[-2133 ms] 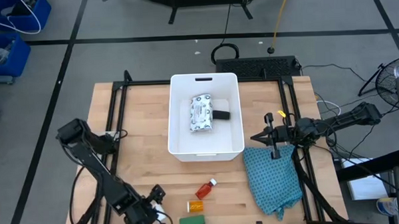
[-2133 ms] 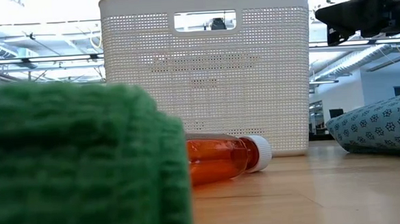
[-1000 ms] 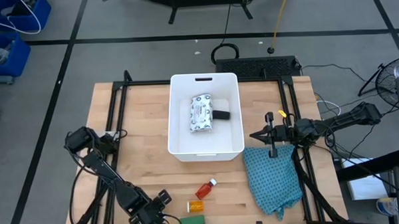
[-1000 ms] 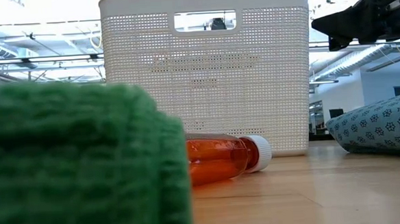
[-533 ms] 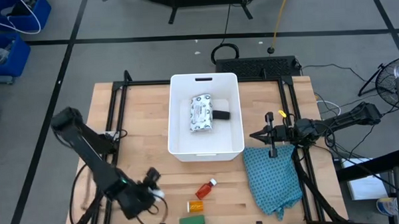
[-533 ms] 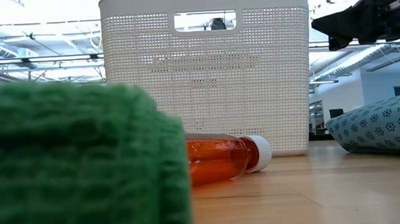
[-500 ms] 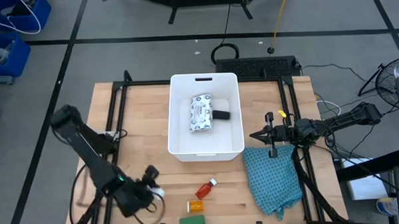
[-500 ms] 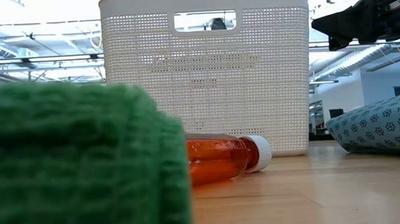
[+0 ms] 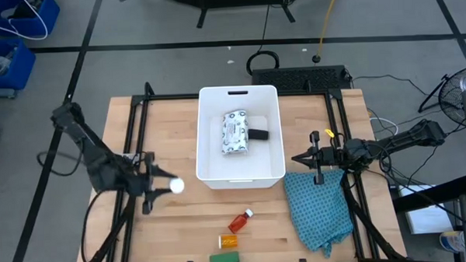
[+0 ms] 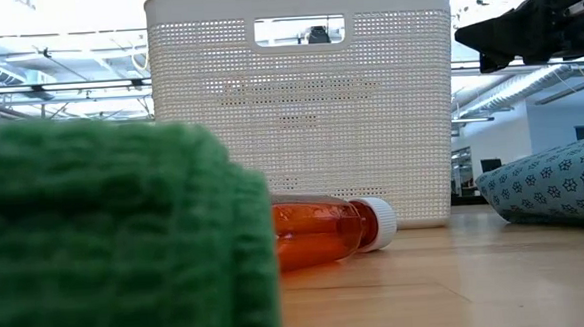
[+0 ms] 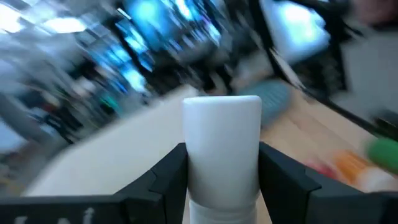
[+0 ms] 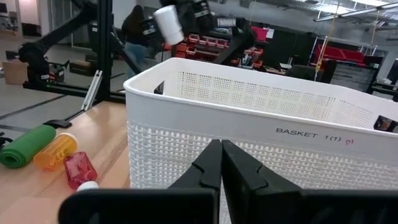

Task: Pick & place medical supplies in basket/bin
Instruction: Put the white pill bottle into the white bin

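— Jaws status? 
— Left gripper [image 9: 166,188] is clamped on the white little bottle [image 9: 175,186], which has been lifted from the table's front edge to beside the basket [image 9: 211,177]. Right gripper [image 9: 302,160] is closed, empty. 
— Implication? 
— Release into the basket is judged next.

The green cloth-like roll [image 10: 105,233] looms blurred, perhaps hiding more items.

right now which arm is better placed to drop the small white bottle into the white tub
Left. Its gripper is shut on the small white plastic bottle, just left of the large white plastic tub. The right gripper waits shut at the tub's other side.
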